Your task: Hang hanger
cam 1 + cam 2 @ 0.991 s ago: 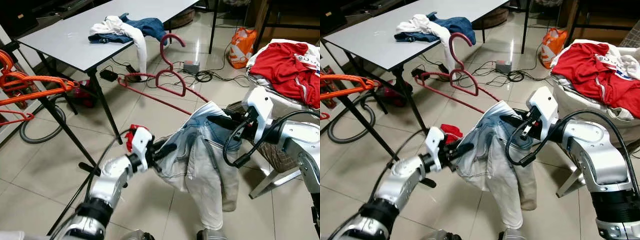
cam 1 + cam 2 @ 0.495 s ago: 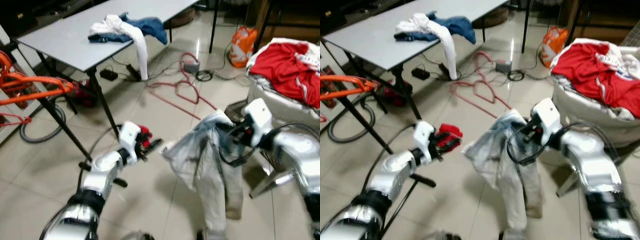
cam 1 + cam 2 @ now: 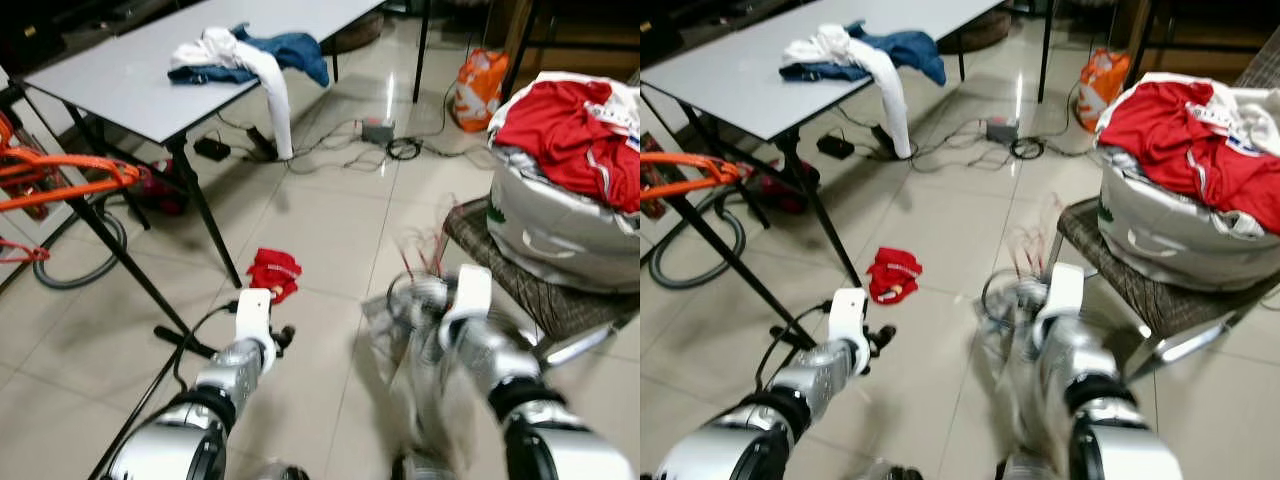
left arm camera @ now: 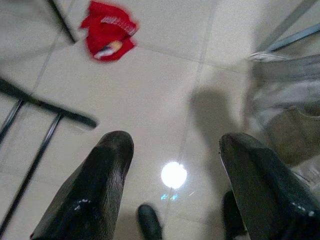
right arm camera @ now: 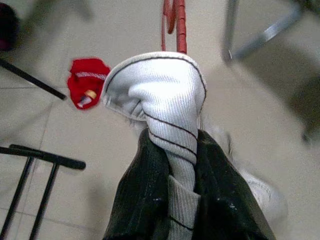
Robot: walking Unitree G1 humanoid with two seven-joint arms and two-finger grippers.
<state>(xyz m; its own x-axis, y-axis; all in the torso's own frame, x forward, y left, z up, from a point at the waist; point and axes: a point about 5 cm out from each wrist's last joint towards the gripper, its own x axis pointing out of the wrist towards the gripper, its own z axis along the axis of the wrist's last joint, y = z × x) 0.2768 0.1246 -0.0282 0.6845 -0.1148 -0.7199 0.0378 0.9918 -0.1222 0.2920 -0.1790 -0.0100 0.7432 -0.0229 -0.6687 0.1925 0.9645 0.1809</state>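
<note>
Glossy beige tile floor [image 3: 320,230] takes up most of the scene, with a grey table [image 3: 120,75] at the robot's far left carrying a heap of white and blue clothes [image 3: 250,55], one white piece dangling off the edge. On the right a big silver bag [image 3: 560,225] stuffed with red clothing [image 3: 570,125] sits on a woven chair [image 3: 530,290]. Orange hangers [image 3: 60,180] poke in from the left edge, there's a tangle of cables [image 3: 385,140] on the floor past the table, and an orange bag [image 3: 478,88] further back.

The right gripper [image 5: 170,200] is low in front of the chair, pretty motion-blurred in the head views, but the wrist cam is clear: its black fingers are clamped on a bunched-up white ribbed garment [image 5: 160,95] with dark seam lines. The red hanger [image 5: 175,22] sticks out just past that bundle, apparently inside it, well above the floor and not hung on anything.

The left gripper [image 4: 172,185] hangs low over bare tile, fingers spread wide apart with nothing between them. A small red crumpled item [image 3: 274,272] lies on the floor near the table leg, just ahead of it.
</note>
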